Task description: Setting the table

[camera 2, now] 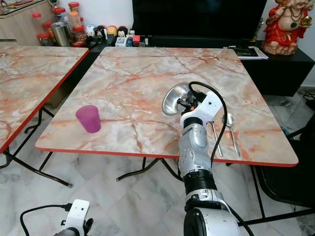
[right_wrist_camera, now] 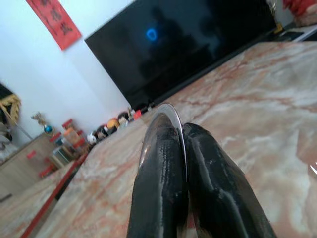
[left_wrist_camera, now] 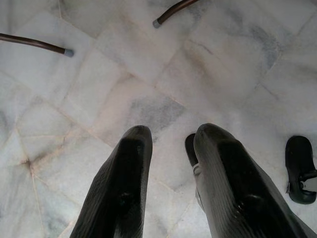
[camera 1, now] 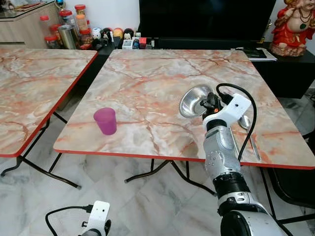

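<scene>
Right gripper (camera 1: 207,103) raised over the marble table (camera 1: 147,78), right of centre in the left eye view, fingers (right_wrist_camera: 163,168) pinched together on the rim of a steel bowl (camera 1: 193,100). Bowl tipped up on edge, hollow side facing the camera, held over the tabletop; whether its lower edge touches the surface cannot be told. In the right wrist view, thin bright rim running up between the two black fingers, no gap on either side.

Spoon (camera 1: 244,122) lying flat on the table just right of the wrist, at the right edge of the frame, with a second long utensil (camera 2: 214,137) beside it, handles toward the near red edge. Purple cup (camera 1: 105,121) standing upright at lower left of the tabletop, well apart from the bowl, near the front edge.

Left gripper (left_wrist_camera: 171,163) hanging low at the bottom left of the left eye view, above the pale tiled floor (left_wrist_camera: 148,74); fingers slightly parted, nothing between them.

Second marble table (camera 1: 29,83) at far left. Dark screen (camera 1: 206,19) along the top behind the table, jars (camera 1: 74,27) at upper left, red figurine (camera 1: 293,24) at upper right.
</scene>
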`<state>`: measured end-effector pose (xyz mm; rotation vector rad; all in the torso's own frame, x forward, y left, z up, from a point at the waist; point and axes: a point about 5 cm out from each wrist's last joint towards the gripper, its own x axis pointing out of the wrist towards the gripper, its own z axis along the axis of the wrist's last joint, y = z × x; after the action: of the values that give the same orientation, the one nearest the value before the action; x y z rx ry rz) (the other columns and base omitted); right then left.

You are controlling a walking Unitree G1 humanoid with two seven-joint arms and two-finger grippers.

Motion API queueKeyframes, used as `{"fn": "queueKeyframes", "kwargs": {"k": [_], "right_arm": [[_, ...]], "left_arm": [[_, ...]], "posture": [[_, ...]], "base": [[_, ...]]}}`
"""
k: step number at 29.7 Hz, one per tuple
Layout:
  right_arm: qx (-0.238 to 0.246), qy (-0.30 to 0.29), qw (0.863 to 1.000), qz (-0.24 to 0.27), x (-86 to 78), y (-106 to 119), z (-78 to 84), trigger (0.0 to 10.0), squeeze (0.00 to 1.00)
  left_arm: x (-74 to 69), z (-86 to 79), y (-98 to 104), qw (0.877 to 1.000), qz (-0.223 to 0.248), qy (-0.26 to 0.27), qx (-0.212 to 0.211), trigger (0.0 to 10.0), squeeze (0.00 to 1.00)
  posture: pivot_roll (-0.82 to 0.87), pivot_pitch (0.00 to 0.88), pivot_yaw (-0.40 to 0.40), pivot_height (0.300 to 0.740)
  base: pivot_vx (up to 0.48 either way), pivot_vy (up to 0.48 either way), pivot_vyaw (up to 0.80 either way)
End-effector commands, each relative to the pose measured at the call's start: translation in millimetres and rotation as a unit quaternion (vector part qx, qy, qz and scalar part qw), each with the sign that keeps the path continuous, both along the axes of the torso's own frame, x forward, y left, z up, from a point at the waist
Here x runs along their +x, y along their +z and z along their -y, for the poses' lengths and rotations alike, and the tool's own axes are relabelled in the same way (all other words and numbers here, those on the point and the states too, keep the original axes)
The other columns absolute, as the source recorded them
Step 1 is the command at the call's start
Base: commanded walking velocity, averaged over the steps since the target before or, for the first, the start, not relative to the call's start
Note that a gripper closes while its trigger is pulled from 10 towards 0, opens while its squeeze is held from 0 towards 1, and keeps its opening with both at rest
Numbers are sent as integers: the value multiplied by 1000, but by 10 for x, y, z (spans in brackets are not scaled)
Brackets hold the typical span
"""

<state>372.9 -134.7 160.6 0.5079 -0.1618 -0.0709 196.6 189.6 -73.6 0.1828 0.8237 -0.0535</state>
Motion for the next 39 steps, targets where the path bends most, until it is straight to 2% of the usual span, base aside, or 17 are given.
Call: {"fn": "queueKeyframes", "kwargs": {"k": [1,2,3,4,10,14,23,31,39], "right_arm": [[4,-6,1000,21,-12,65,25,0,0],[1,-6,1000,21,-10,69,26,3333,0],[0,-6,1000,21,-9,71,26,3333,0],[3,-8,1000,21,-8,77,31,10000,0],[11,-13,999,32,-15,105,51,10000,0],[-3,-9,999,40,-31,116,14,10000,0],[-4,-7,999,46,-67,102,-20,10000,0],[-9,-4,993,117,-73,402,-59,10000,0],[-12,-1,989,147,-88,565,-107,10000,0]], "left_arm": [[-17,-27,-11,1000,-8,7,5,10000,0],[-18,-26,-11,1000,-7,8,4,10000,0],[-19,-26,-11,1000,-7,8,4,10000,0],[-20,-26,-12,1000,-7,8,4,10000,0],[-20,-20,-3,1000,5,11,-4,10000,0],[-39,-53,-15,1000,-7,9,3,10000,0],[-77,-105,-28,1000,-14,12,7,10000,0],[-100,-112,-37,1000,-16,12,6,10000,0],[-57,-113,-13,1000,-6,20,4,10000,0]], "posture": [[-35,0,-5,736],[-38,0,-3,736],[-39,0,-2,736],[-41,0,0,736],[-47,0,8,736],[-44,0,20,736],[-31,0,16,736],[-27,0,17,736],[-17,0,10,736]], "base": [[0,0,0],[0,0,0],[0,0,0],[0,0,0],[0,0,0],[0,0,0],[0,443,0],[0,480,0],[0,480,0]]}}
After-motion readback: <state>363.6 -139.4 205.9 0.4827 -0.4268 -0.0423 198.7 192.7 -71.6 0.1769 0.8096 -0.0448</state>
